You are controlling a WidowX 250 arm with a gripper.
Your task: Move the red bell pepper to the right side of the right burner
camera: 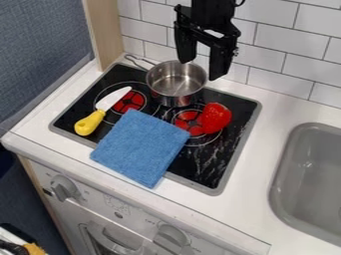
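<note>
The black gripper (200, 64) hangs open above the back of the stove, over the metal pot, with nothing between its fingers. The red bell pepper (216, 118) rests on the black cooktop, overlapping the right side of the right burner (189, 121), whose red centre shows to the pepper's left. It lies lower in the view than the gripper and a little to its right, apart from it.
A metal pot (176, 82) stands at the back of the cooktop. A blue cloth (140, 147) covers the front middle. A knife with a yellow handle (90, 122) lies at left. The grey sink (311, 174) is at right, and a tiled wall (279, 45) rises behind.
</note>
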